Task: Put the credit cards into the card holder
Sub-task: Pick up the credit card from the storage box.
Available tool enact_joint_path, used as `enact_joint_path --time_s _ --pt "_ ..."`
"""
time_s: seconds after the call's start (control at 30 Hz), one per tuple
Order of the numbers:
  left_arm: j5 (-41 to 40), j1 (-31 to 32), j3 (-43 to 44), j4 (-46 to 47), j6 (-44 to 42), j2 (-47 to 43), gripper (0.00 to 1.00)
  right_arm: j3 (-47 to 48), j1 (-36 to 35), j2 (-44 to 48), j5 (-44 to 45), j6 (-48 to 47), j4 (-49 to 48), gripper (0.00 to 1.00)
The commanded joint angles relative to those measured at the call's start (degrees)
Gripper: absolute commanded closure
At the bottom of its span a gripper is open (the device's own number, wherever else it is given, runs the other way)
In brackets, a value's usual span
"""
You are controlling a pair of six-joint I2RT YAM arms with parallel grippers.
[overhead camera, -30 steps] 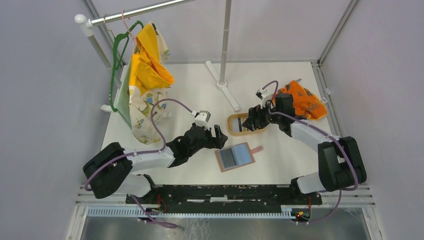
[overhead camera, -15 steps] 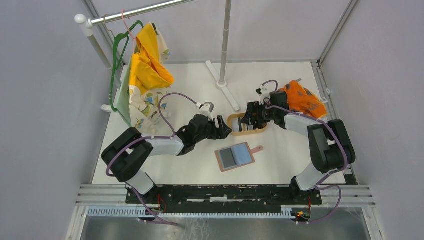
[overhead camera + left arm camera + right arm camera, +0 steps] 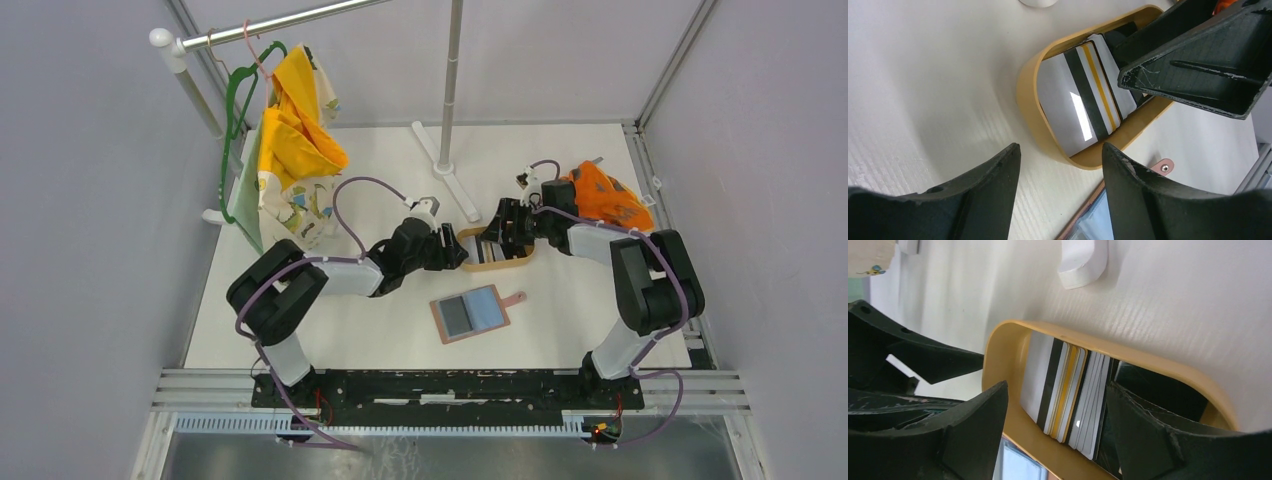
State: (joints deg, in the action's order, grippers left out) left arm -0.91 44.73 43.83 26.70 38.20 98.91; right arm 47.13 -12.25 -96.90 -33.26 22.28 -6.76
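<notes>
With seemingly none yet in the card holder (image 3: 476, 313), the credit cards (image 3: 1083, 100) are being flanked in the wooden tray (image 3: 1027, 102) by the left hand (image 3: 1060, 152) and right hand (image 3: 1056, 390), both apart, empty.

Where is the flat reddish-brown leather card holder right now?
In the top view the reddish-brown card holder lies open on the white table, near centre, just nearer the arm bases than the oval light-wood tray.

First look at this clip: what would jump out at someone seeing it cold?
The left hand and right hand hover open at the oval wooden tray mid-table, which holds a fanned stack of credit cards. Just nearer the bases, the card holder lies open. At far left, a yellow garment hangs from a rack.
</notes>
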Motion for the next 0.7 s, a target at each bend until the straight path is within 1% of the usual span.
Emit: enact_joint_path --time_s 0.0,0.3,0.5,0.67 --pt "2.3 -0.2 3.1 0.0 -2.2 1.4 0.34 0.2 -0.1 -1.9 -4.7 4.6 -1.8 0.23" --pt "4.5 -0.2 4.5 0.0 -2.0 2.5 0.42 -0.8 -0.1 -2.6 -8.8 8.1 -5.1 0.26" --pt "5.2 -0.2 4.8 0.3 -1.7 2.8 0.50 0.0 -0.3 -3.7 -7.8 8.5 -4.5 0.26" --pt "5.6 -0.2 4.9 0.5 -1.5 3.1 0.55 0.6 -0.8 -5.2 -7.7 8.3 -3.9 0.26"
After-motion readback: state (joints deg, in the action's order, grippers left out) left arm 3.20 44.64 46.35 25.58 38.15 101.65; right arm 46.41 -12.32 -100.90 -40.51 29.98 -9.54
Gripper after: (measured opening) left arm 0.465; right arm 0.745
